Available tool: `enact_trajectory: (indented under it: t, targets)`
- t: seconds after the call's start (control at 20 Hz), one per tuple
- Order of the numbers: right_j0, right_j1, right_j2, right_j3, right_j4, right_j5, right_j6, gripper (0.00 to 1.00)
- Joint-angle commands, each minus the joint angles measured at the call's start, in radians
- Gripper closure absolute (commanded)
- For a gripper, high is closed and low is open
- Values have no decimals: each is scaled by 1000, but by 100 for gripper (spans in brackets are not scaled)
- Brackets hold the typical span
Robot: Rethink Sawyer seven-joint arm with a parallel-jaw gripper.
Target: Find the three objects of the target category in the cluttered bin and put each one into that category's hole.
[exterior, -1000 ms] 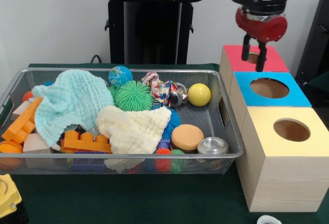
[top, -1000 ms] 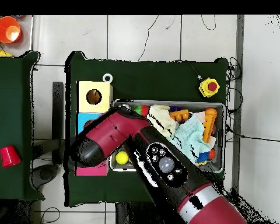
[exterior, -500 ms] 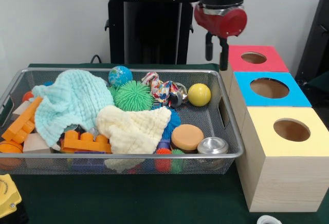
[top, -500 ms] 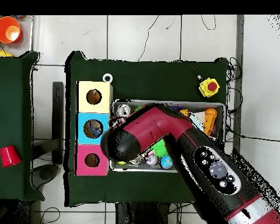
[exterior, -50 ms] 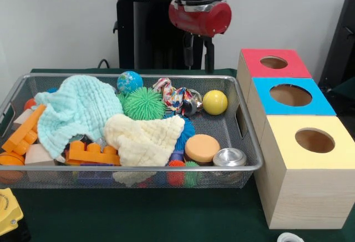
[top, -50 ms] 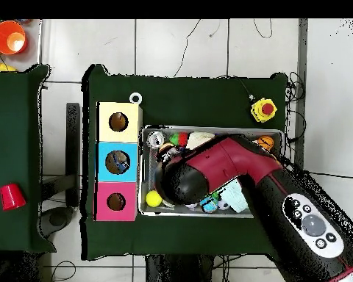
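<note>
Three holes stand beside the bin (exterior, -50 ms: 244,121), in the red (exterior, -50 ms: 274,62), blue (exterior, -50 ms: 290,95) and yellow (exterior, -50 ms: 314,140) boxes; I hold the pincer (exterior, -50 ms: 198,53) above the bin's right side, fingers apart and empty. Candidate items lie mixed: yellow ball (exterior, -50 ms: 214,102), green spiky ball (exterior, -50 ms: 143,103), globe ball (exterior, -50 ms: 129,81), cloths (exterior, -50 ms: 145,138). My judgement: a descent here risks snagging the rope toy (exterior, -50 ms: 173,96) and dragging neighbours along.

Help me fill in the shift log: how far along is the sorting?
Done: cannot tell. The holes of the red box and yellow box show nothing clear inside; the blue box's hole shows objects. In hand: nothing, as the gripper hangs open and empty above the bin. Left: probably the search, since the bin is crowded.
</note>
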Motion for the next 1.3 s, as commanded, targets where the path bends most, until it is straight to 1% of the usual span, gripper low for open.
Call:
enact_trajectory:
  t: [0.05,0.15,0.25,0.5,0.6,0.75,0.8,0.85,0.9,0.95,1.0,1.05,1.3]
  targets:
    - [-2,-21,73,82,98,74,-40,0]
    - [16,-74,57,81,120,53,48,0]
    - [19,-100,56,94,159,11,121,0]
    - [7,-170,61,148,293,-26,227,0]
    - [24,-211,15,172,312,-30,280,0]
    - [67,-274,-104,209,300,-87,416,0]
    - [82,-287,-151,221,298,-102,466,0]
    - [90,-294,-181,233,298,-137,504,0]
    - [84,-279,-188,246,320,-182,521,0]
    - [82,-258,-198,249,327,-225,530,0]
    - [90,-249,-221,245,316,-248,539,0]
    - [99,-242,-247,235,303,-256,542,0]
    - [72,-216,-270,226,337,-260,505,0]
